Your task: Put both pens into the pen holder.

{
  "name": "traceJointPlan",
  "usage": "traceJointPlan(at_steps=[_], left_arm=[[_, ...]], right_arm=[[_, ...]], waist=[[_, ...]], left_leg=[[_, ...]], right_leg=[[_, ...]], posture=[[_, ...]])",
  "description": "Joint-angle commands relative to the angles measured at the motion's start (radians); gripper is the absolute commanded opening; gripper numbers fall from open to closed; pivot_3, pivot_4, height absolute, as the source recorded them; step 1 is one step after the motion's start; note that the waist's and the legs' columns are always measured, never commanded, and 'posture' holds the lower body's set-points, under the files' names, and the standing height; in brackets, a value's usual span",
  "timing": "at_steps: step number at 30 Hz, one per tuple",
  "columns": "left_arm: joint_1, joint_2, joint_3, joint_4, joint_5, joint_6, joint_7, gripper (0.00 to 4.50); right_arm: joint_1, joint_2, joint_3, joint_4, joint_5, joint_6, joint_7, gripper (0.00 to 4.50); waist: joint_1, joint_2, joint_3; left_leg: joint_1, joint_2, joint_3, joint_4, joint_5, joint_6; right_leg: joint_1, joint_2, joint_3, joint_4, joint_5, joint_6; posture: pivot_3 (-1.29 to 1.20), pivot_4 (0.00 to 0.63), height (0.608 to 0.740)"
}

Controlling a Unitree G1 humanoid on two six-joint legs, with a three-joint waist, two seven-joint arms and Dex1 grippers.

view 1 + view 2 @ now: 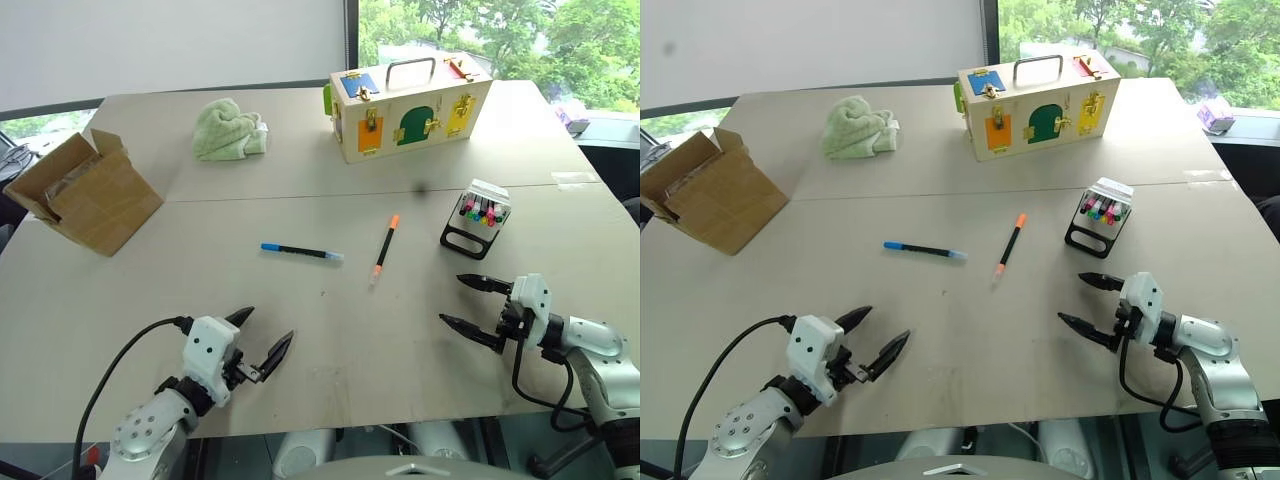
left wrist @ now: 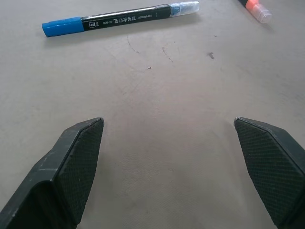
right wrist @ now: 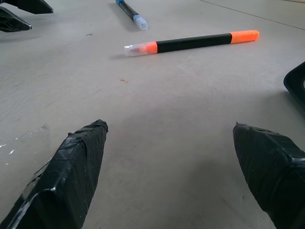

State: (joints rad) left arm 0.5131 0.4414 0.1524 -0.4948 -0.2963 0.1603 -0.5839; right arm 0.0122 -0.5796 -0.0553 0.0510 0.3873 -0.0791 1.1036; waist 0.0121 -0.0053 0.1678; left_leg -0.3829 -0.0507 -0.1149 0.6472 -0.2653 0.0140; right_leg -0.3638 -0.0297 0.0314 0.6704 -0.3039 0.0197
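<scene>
A broad tan table (image 1: 300, 330) is shown, its near edge running just below both arms and its far edge lying against the window wall. The left gripper (image 1: 260, 338) is held low over the near-left part of the surface with its fingers spread wide and nothing between them; the right gripper (image 1: 468, 300) is likewise held wide apart and empty over the near-right part. Bare surface is left between the two grippers and the pens. The blue-capped pen (image 1: 301, 251) is laid flat near the table's middle, well apart from either gripper. The orange-capped pen (image 1: 386, 246) is laid flat just to its right, slanted, not touching it. The pen holder (image 1: 476, 220) is set upright to the right of the orange-capped pen and beyond the right gripper, coloured marker caps showing at its top. A seam is seen across the table beyond the pens. Farther back, a wooden latch box (image 1: 410, 108), a green cloth (image 1: 228, 130) and an open cardboard box (image 1: 85, 190) at the left edge are placed. In the right wrist view, the holder is cut off at the frame's edge.
</scene>
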Motion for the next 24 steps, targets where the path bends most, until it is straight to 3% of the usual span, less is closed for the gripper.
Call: traceJointPlan(at_steps=[1, 24], left_arm=[[0.013, 0.002, 0.007, -0.025, -0.003, -0.020, -0.003, 4.50], [-0.023, -0.011, 0.002, -0.049, -0.012, -0.011, 0.016, 4.50]], right_arm=[[-0.006, -0.002, -0.009, -0.012, 0.010, -0.013, 0.008, 4.47], [-0.034, 0.007, 0.006, -0.021, 0.018, 0.016, 0.020, 4.47]], waist=[[0.000, 0.000, 0.000], [0.000, 0.000, 0.000]], left_leg=[[0.000, 0.000, 0.000, 0.000, 0.000, 0.000], [0.000, 0.000, 0.000, 0.000, 0.000, 0.000]], right_leg=[[0.000, 0.000, 0.000, 0.000, 0.000, 0.000], [0.000, 0.000, 0.000, 0.000, 0.000, 0.000]], posture=[[0.00, 0.150, 0.740], [0.00, 0.150, 0.740]])
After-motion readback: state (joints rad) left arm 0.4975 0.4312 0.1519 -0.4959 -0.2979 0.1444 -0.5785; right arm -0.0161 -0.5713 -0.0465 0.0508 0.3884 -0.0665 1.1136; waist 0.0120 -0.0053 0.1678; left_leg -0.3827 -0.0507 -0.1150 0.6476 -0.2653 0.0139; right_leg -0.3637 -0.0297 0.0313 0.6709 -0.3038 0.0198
